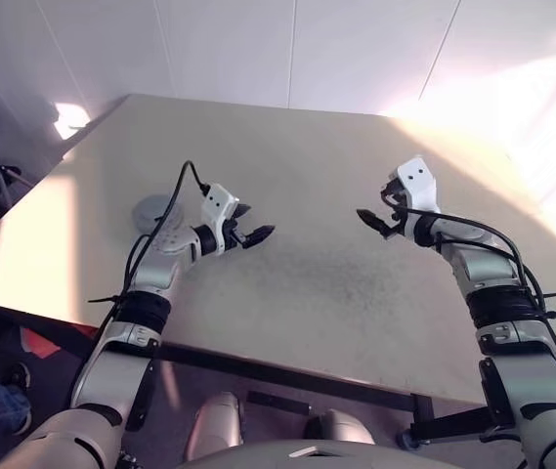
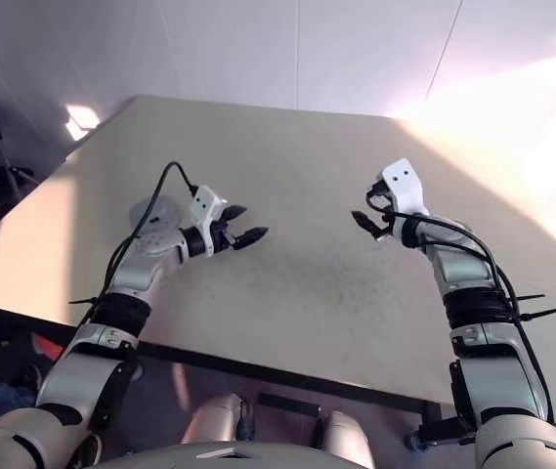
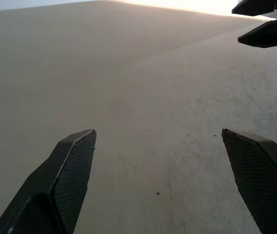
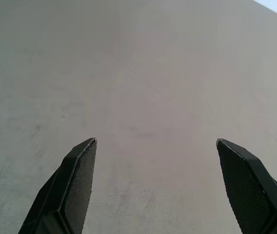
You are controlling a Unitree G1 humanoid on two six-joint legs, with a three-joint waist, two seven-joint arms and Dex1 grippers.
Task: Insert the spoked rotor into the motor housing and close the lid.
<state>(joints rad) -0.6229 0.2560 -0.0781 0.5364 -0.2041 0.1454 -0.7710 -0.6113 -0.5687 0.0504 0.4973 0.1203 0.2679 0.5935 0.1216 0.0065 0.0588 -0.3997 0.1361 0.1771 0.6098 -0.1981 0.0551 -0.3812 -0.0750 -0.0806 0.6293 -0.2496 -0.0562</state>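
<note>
Your left gripper (image 1: 255,227) hangs over the table (image 1: 356,176) with its jaws spread wide and nothing between them; your right gripper (image 1: 378,221) faces it from across the bare middle of the tabletop, just as wide and just as empty. Look behind your left forearm: a grey round disc (image 1: 151,212) lies flat on the table there, partly covered by the arm and its cable; by its colour you may take it for the lid, though whether it sits on the motor housing or alone you cannot tell from here. The spoked wheel is nowhere to be made out, and neither are the copper windings. If the disc already caps the housing, your work is close to finished; if not, the rotor and the closing are both left.
</note>
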